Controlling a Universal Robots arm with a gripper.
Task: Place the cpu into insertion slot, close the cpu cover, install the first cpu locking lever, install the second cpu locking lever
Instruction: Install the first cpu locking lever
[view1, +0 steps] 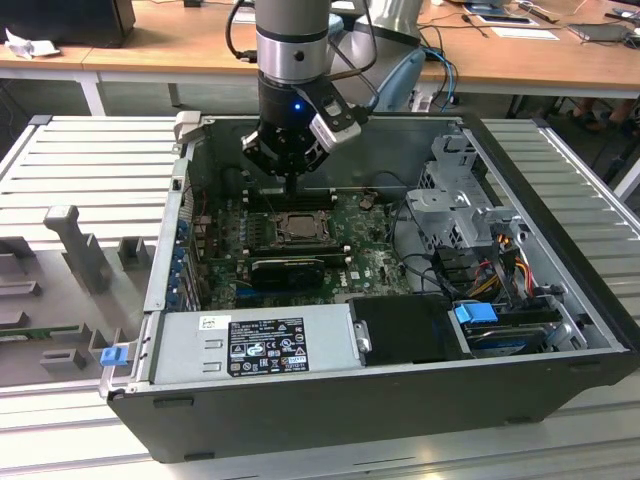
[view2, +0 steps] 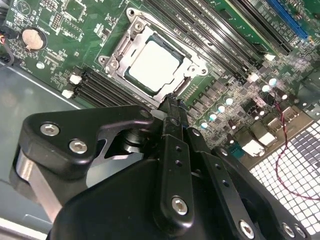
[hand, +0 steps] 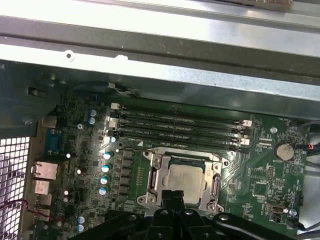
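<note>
The cpu (view2: 152, 65) lies flat in the insertion slot on the green board, its pale metal face showing. The silver cpu cover (view2: 121, 49) is down around it, framing the chip through its square cut-out. In the first wrist view the cpu (hand: 182, 176) and the cpu cover (hand: 158, 175) sit just beyond my fingertips. My gripper (view2: 172, 102) is shut, its two black fingers pressed together with nothing between them, and the tip hangs at the socket's edge. In the exterior view the gripper (view1: 290, 186) points straight down just behind the socket (view1: 298, 226).
Several long black memory slots (hand: 180, 125) run beside the socket. A coin battery (view2: 32, 37) sits on the board. The grey power supply (view1: 250, 340), a drive cage (view1: 460, 200) and coloured cables (view1: 500, 262) crowd the open case; its metal wall (hand: 150, 55) stands close behind.
</note>
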